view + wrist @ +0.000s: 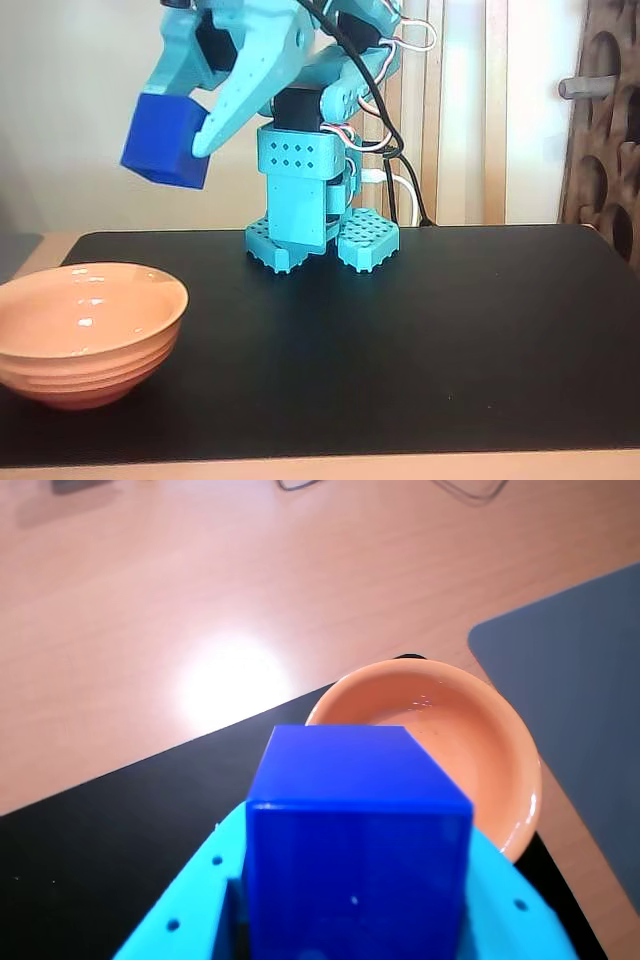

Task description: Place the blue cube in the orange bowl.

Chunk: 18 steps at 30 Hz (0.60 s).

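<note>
The turquoise gripper (185,125) is clamped on the blue cube (165,140), holding it high in the air; in the fixed view one finger (235,105) presses along the cube's right face while the rest of the jaw sits above and behind it. In the wrist view the cube (358,845) fills the lower middle of the picture, cradled between turquoise parts of the gripper (360,920) on either side. Below the gripper and off to its left in the fixed view, the orange bowl (85,330) stands upright on the black mat (450,340), well apart from the raised cube, with nothing visible inside it. From the wrist camera the bowl (470,740) lies just beyond the cube's far edge and a little to the right, partly hidden by it. Behind and to the right of the gripper in the fixed view, the arm's turquoise base (310,215) stands on the mat's back edge, with cables (385,130) running down beside it. No brand, label or writing can be read on the cube, the bowl or the arm.
</note>
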Tool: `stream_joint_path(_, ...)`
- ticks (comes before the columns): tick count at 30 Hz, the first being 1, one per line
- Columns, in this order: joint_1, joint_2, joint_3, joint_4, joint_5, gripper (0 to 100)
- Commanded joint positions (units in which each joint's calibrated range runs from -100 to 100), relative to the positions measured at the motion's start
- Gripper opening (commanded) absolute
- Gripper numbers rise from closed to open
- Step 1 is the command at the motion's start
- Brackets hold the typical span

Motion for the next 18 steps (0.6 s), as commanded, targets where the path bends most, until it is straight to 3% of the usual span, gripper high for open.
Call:
stream_joint_path(1,1.6,4.8,-0.2,-2.3,0.4,14)
stream_joint_path(18,11.3,19.3,-3.0,-11.9,0.5,14)
